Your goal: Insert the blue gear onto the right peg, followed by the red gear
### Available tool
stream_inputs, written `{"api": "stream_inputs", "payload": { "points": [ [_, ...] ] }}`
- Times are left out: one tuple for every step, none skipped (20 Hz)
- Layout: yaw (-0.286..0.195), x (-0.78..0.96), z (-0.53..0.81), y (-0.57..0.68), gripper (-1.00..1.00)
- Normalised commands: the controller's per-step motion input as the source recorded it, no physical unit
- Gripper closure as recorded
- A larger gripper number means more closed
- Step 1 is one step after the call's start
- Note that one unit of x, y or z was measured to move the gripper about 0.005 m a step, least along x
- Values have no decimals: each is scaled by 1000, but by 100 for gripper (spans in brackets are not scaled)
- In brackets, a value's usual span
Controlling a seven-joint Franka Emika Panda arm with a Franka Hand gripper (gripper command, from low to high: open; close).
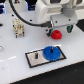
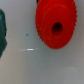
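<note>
A white worktop (image 1: 15,67) is seen to fill most of the exterior view. The white arm body (image 1: 57,7) is positioned over the far side of the worktop, with a black cable (image 1: 22,17) looped from it toward the exterior view's left. The gripper (image 1: 56,29) is held low, directly above the red gear (image 1: 57,34); whether its jaws are open or closed on anything cannot be told, as the fingertips are not resolved in either view.

A black-framed white plate (image 1: 36,58) is seen lying flat on the near part of the worktop. The blue gear (image 1: 51,53) is seated on the plate's end toward the exterior view's right, with the right peg visible through its centre hole. A second peg (image 1: 36,55) is faintly visible on the bare part of the plate.

A small white and tan fixture (image 1: 18,28) is noted at the exterior view's left, well apart from the plate.

The red gear is found on the worktop beyond the plate, near but not touching the blue gear. In the wrist view the red gear (image 2: 55,24) is shown large and blurred, its dark centre hole facing the camera.
</note>
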Motion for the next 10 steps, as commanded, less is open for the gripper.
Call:
{"api": "stream_inputs", "payload": {
  "points": [
    [0,-176,-419,2,-100],
    [0,-162,-425,-4,-100],
    [0,-223,-220,167,-100],
    [0,-163,-361,-28,-100],
    [0,-213,-349,-28,-100],
    [0,-258,-287,-42,100],
    [0,-322,-341,-89,100],
    [0,-290,-187,-64,100],
    [0,-323,-389,-72,-100],
    [0,-176,-171,-26,100]
  ]
}}
